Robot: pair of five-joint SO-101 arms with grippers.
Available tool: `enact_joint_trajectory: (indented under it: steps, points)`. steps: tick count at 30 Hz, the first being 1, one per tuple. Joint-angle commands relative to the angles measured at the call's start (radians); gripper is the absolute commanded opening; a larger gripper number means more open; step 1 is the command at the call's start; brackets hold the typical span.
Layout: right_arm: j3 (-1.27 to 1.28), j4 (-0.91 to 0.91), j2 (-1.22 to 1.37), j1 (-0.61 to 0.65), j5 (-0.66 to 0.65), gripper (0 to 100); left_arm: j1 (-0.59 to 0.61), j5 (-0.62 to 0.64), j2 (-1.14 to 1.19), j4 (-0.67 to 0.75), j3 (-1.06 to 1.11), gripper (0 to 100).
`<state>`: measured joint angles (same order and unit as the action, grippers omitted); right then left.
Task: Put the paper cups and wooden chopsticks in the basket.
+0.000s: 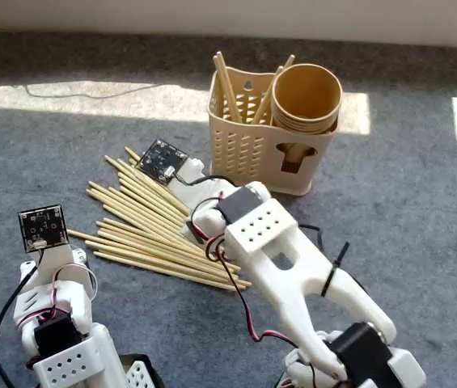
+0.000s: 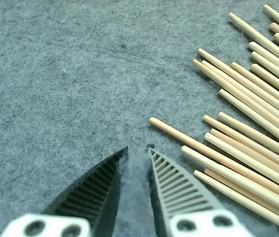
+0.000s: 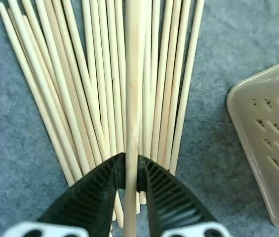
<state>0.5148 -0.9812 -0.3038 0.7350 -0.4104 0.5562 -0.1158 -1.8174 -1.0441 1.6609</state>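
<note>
With the right gripper (image 3: pixel 131 163), pinches one chopstick (image 3: pixel 132 74) over the loose chopsticks (image 3: pixel 80 98) fanned on the carpet (image 3: pixel 11 163), basket (image 3: pixel 267 148) near. Holds the left gripper (image 2: pixel 138 148) slightly spread, empty, just beside their ends. Inside the basket, stacked paper cups (image 1: pixel 305 97).

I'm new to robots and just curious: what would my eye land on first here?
Likely the fan of chopsticks spread on the table between the two arms and the basket. The right gripper is shut on one chopstick at that pile. The basket, at the back, holds stacked cups and a few more chopsticks.
</note>
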Motion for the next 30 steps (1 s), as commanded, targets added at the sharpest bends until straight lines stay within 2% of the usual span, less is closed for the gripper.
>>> enact_joint_trajectory:
  steps: [1, 9, 18, 25, 30]
  points:
    - [0.050, 0.070, -0.199, -0.015, 0.034, 0.5, 0.007, -0.006, -0.008, 0.017, -0.007, 7]
    - [0.107, 0.130, -0.424, -0.015, 0.132, 0.5, 0.005, -0.006, -0.008, 0.017, -0.007, 7]
    - [0.101, 0.136, -0.530, -0.008, 0.233, 0.5, 0.007, -0.006, -0.008, 0.017, -0.007, 7]
    - [0.099, 0.222, -0.573, -0.015, 0.319, 0.5, 0.008, -0.006, -0.008, 0.017, -0.007, 7]
    - [0.102, 0.400, -0.573, -0.074, 0.319, 0.5, 0.010, -0.006, -0.008, 0.017, -0.007, 7]
